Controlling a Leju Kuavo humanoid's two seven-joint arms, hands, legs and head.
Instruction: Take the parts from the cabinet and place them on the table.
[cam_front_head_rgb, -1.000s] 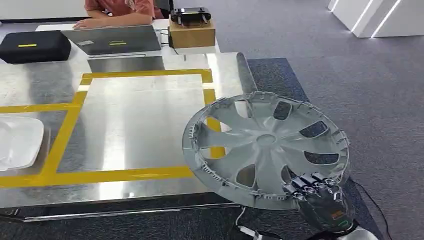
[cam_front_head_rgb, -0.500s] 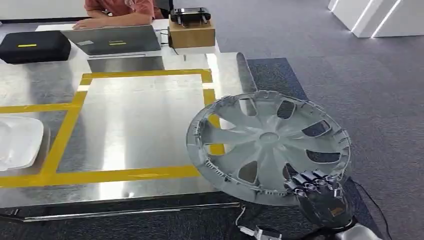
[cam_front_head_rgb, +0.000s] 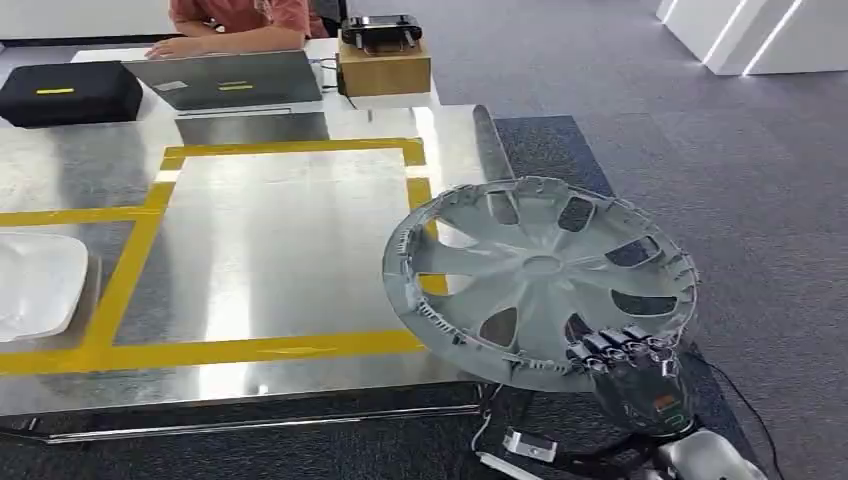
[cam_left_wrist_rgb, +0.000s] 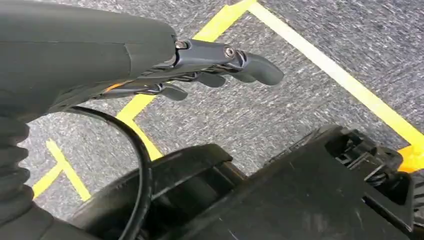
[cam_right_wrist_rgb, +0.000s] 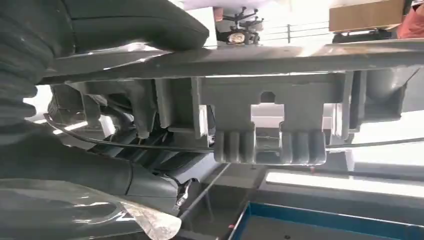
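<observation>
The right hand (cam_front_head_rgb: 632, 372) grasps one grey wheel cover (cam_front_head_rgb: 540, 280) by its near rim, dark fingers (cam_front_head_rgb: 610, 345) hooked over the edge; the cover is tilted, held above the right end of the steel table (cam_front_head_rgb: 270, 250), partly over the table's corner and partly over the grey carpet (cam_front_head_rgb: 720, 170); the right wrist view shows the cover's ribbed underside and clips close up, with the thick thumb (cam_right_wrist_rgb: 135, 22) pressed on its rim. The left hand (cam_left_wrist_rgb: 200, 70) hangs over yellow-lined carpet, fingers loosely extended and holding nothing. On the table, yellow tape (cam_front_head_rgb: 290, 348) marks one rectangle; one white moulded part (cam_front_head_rgb: 35, 280) lies at the left edge, outside that rectangle. At the far end sit one black case (cam_front_head_rgb: 65, 92), one laptop (cam_front_head_rgb: 230, 78) and one cardboard box (cam_front_head_rgb: 385, 68) carrying one black controller (cam_front_head_rgb: 380, 28); one person (cam_front_head_rgb: 240, 15) sits behind the laptop, a hand beside it.
</observation>
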